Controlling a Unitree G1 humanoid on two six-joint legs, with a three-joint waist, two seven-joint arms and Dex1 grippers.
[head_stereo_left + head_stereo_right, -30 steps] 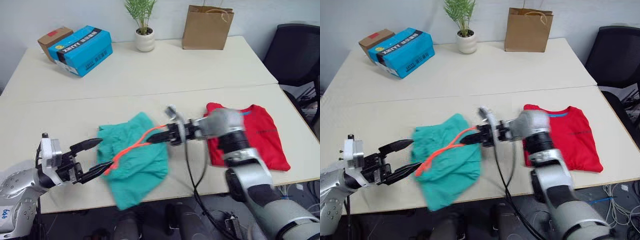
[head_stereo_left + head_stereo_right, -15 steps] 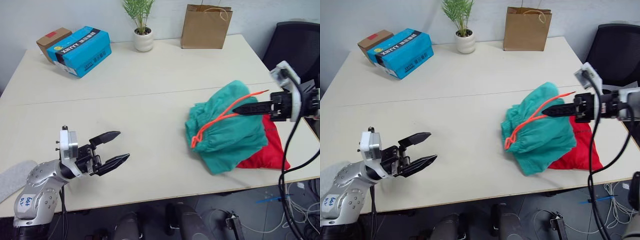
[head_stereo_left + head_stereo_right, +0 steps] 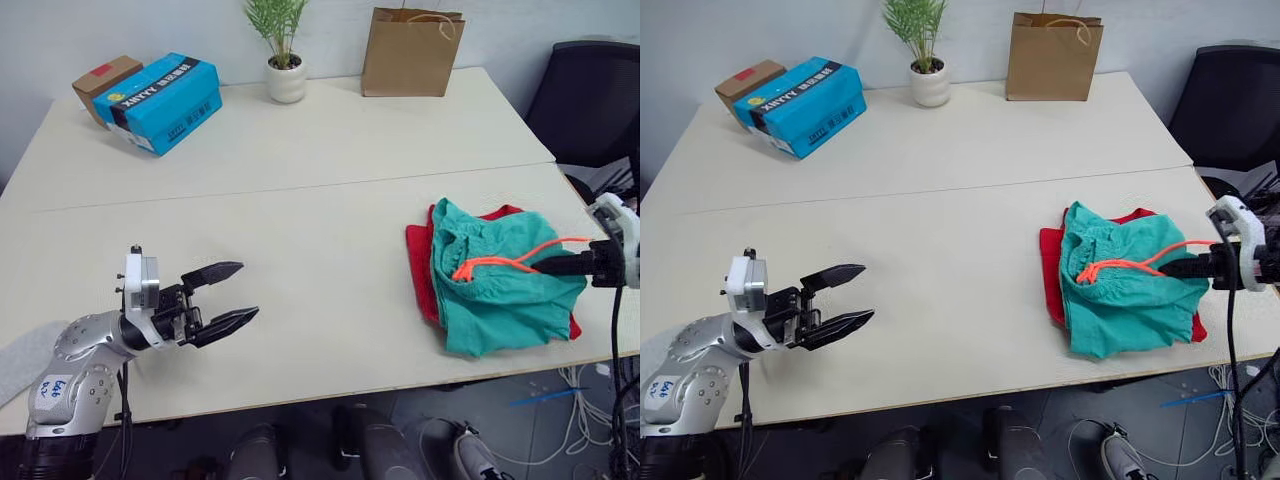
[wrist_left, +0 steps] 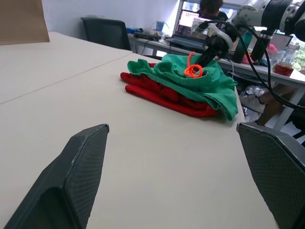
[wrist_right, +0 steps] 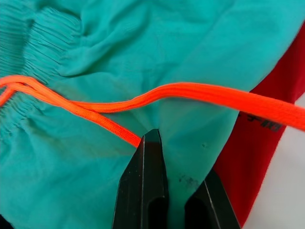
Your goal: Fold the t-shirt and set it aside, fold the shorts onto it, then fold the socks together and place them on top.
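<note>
The shorts (image 3: 500,290) lie on the folded t-shirt (image 3: 420,262), which lies on the table (image 3: 300,230). Taking the shorts as landmark: the right gripper (image 3: 550,268) is at their right edge, pinching the fabric; the left gripper (image 3: 232,298) hovers far to their left; the potted plant (image 3: 284,50), paper bag (image 3: 411,52) and boxes (image 3: 160,88) stand well behind them.

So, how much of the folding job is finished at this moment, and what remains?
Done, apparently: the red t-shirt lies folded near the table's right edge. In hand: the teal shorts lie on it in a loose heap, not neatly folded, and the right tool is shut on their fabric beside the orange drawstring. The left tool is open and holds nothing. Left: release the shorts, then the socks.
</note>
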